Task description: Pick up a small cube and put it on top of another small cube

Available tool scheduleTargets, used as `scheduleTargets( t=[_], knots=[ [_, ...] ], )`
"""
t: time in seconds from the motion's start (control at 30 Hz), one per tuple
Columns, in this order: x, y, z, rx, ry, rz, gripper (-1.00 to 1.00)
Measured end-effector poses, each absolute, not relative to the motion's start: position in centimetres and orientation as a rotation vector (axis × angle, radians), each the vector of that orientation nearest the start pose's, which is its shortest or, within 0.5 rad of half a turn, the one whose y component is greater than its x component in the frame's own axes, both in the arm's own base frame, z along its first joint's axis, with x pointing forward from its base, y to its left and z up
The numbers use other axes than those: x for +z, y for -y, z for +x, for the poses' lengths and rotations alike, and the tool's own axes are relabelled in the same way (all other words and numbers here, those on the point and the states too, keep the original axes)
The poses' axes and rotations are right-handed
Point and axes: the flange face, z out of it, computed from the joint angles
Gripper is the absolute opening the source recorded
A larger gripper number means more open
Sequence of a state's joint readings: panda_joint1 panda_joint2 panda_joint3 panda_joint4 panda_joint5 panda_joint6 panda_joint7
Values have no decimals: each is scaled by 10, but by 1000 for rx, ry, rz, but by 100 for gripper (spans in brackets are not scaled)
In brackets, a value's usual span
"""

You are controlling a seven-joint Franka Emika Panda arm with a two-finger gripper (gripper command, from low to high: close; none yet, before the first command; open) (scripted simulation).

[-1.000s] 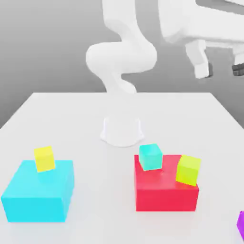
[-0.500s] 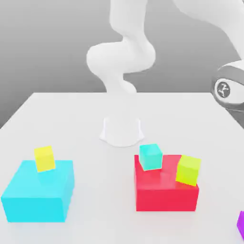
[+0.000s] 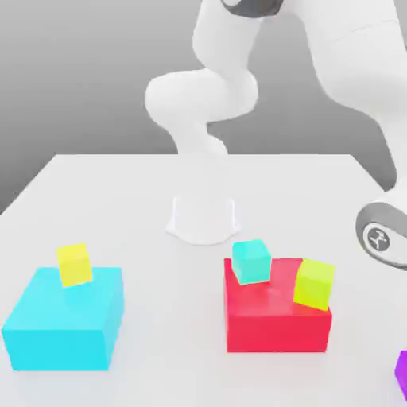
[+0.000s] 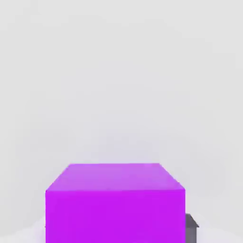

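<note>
End effector (image 4: 117, 232) closing on the purple cube (image 4: 115, 216).
The end effector is gripping the purple cube, which is showing partly at the exterior view's right, well apart from the far edge of the desk (image 3: 175, 171); its height above the desk is not readable. The teal cube (image 3: 252, 261) is resting by the far-left corner of the red block (image 3: 277, 330), as the exterior view shows it, and the lime-yellow cube (image 3: 314, 284) is sitting at its right edge. The yellow cube (image 3: 75, 265) is standing on the blue block (image 3: 62, 346).
</note>
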State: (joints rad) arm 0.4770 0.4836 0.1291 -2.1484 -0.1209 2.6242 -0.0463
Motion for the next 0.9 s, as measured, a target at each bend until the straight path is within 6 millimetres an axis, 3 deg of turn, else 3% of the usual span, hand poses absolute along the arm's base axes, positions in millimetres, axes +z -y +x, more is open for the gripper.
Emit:
scheduleTargets(
  t=[0.27, 0.6, 0.73, 0.87, 0.9],
  knots=[
    [256, -283, 437, 14, 848, -3003, -100],
    [321, -213, 378, 13, 402, -3098, -100],
    [330, -188, 353, 5, 235, -3127, -100],
    [286, -184, 350, 3, 205, -3133, -100],
    [276, -184, 349, 2, 204, -3134, 100]
  ],
)
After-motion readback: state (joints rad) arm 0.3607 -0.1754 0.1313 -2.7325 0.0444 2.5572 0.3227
